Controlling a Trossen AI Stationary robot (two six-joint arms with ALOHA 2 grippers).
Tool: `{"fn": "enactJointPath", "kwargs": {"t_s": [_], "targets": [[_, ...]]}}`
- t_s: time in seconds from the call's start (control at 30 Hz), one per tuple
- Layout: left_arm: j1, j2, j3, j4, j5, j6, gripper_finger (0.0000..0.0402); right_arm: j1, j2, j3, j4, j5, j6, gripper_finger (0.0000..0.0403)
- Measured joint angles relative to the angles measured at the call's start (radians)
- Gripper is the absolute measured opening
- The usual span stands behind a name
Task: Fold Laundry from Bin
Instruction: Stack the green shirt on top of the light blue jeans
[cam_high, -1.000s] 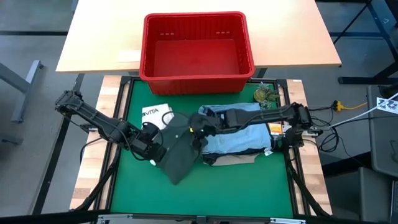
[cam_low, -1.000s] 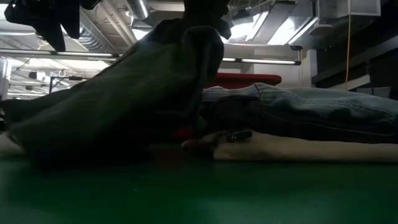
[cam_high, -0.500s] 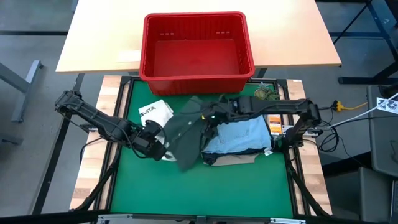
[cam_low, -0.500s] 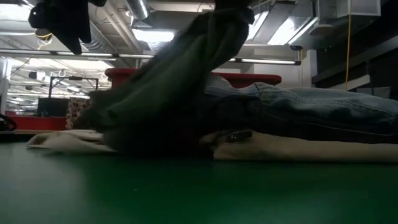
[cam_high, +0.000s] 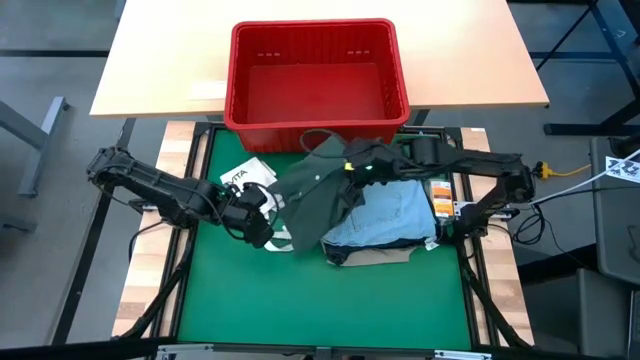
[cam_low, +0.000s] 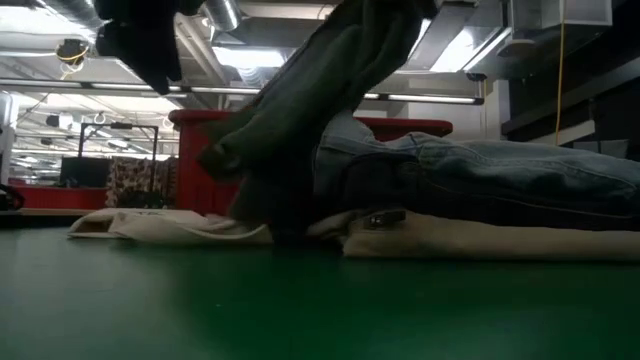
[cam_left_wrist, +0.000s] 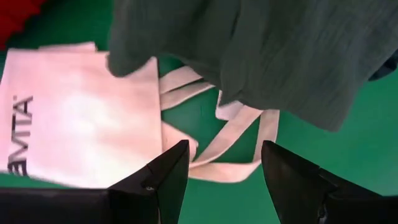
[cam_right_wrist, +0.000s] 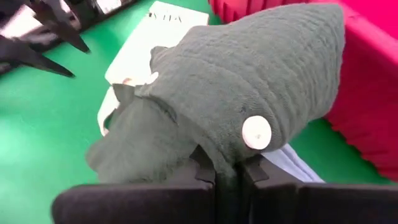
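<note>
The right pincer, reaching in from the right, is clamped on the dark olive-green soft garment, lifted beside the large red plastic bin. The left pincer gapes empty above the white tote bag. The green surface toward the front lies bare.

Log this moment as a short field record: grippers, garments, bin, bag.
right gripper: shut on the olive garment, lifting it near the bin
left gripper: open, empty, above the tote bag
light jeans: on a beige garment, on the mat
bin: red, behind the mat, looks empty
tote bag straps: partly under the olive garment
</note>
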Motion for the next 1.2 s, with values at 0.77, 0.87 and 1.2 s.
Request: {"fn": "enactJointPath", "kwargs": {"t_s": [0.77, 0.87, 1.2], "targets": [[0.146, 0.0, 0.0, 0.105, 0.003, 0.2, 0.0194, 0.001, -0.247, -0.123, -0.463, 0.09, 0.279, 0.0014], [0.146, 0.0, 0.0, 0.124, 0.003, 0.214, 0.0194, 0.001, -0.261, -0.21, -0.459, 0.089, 0.283, 0.0014], [0.145, 0.047, 0.0, 0.248, 0.012, 0.318, 0.0194, 0.001, -0.384, -0.482, -0.419, 0.067, 0.366, 0.0014]]}}
